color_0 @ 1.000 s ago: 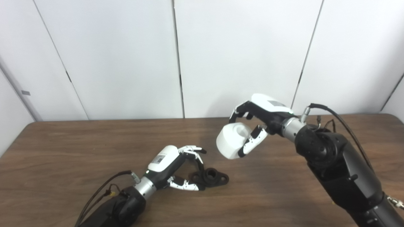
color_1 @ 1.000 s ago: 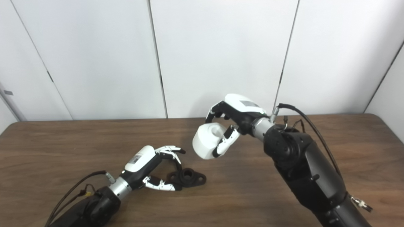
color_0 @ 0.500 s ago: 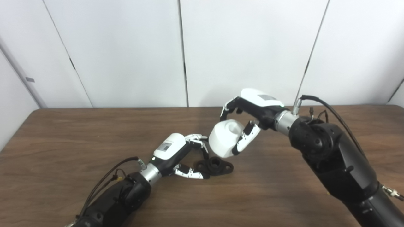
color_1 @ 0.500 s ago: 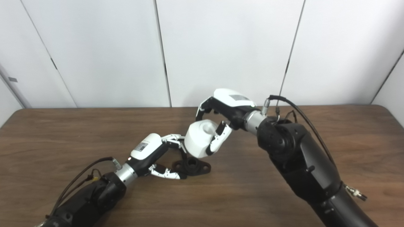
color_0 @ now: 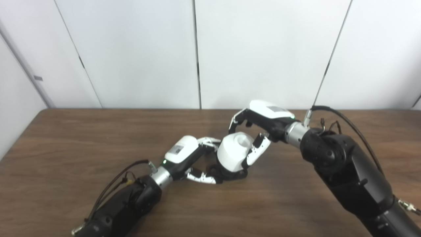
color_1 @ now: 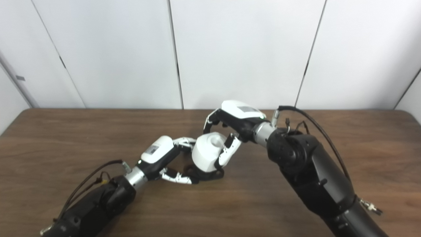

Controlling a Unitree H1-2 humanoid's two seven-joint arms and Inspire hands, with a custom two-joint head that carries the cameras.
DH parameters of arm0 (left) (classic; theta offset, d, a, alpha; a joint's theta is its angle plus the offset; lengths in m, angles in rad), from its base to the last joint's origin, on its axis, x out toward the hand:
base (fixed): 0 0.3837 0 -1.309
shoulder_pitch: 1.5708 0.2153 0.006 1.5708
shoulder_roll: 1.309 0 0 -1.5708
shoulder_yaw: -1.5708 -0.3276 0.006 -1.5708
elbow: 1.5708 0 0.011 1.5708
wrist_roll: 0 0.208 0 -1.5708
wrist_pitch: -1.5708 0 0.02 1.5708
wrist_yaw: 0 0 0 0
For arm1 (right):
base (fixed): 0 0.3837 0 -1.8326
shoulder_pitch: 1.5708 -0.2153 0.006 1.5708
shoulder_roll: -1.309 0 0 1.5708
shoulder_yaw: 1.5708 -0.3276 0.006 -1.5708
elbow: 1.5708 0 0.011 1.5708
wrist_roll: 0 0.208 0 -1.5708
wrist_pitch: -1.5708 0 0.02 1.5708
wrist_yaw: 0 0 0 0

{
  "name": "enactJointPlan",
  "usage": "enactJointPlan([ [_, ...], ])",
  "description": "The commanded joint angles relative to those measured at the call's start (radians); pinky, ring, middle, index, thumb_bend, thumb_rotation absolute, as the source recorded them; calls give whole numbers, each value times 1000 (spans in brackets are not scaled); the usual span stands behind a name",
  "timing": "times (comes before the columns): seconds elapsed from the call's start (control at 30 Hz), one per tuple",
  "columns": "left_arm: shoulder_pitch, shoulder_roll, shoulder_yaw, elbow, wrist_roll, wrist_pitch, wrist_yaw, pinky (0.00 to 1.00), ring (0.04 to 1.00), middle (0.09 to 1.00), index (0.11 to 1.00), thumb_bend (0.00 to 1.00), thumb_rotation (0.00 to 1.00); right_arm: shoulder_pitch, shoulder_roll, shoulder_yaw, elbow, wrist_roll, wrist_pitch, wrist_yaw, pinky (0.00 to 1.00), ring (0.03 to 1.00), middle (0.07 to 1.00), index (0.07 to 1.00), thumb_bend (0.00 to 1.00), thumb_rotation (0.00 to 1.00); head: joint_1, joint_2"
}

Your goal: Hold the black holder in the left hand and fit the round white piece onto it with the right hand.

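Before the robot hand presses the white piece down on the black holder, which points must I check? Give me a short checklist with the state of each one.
1. Right robot hand grips the round white piece: ok.
2. Left robot hand steadies the black holder, fingers around it: ok.
3. Holder rests on the table, not lifted: ok.
4. White piece sits directly over the holder: ok, it covers most of it.
5. Piece seated on the holder's hub: cannot tell, hidden.
6. Left fingers clear of the joint: cannot tell.

A bare test room or lab — plain white wall panels (color_0: pixel 256 49) with dark seams stand behind a dark wood-grain table (color_0: pixel 82 138), and cabled black robot arms (color_0: pixel 348 171) work over it — nothing domestic shows.
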Motion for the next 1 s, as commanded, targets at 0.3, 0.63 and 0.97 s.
enactJointPlan([
  [0.3, 65, -26, -55, 57, 79, 84, -151, 683, 837, 816, 488, 524, 68, -44, 7, 2, 17, 6, -61, -22, 752, 816, 750, 481, 525, 140, 9, 7],
  [0.63, 69, -26, -50, 39, 83, 96, -157, 687, 842, 818, 488, 524, 69, -42, 21, 13, 42, -2, -58, -13, 768, 823, 760, 481, 525, 140, 13, 12],
  [0.97, 68, -28, -49, 37, 82, 98, -160, 679, 840, 816, 488, 524, 69, -27, 33, 19, 68, 0, -76, -29, 790, 818, 760, 480, 525, 139, 11, 13],
])
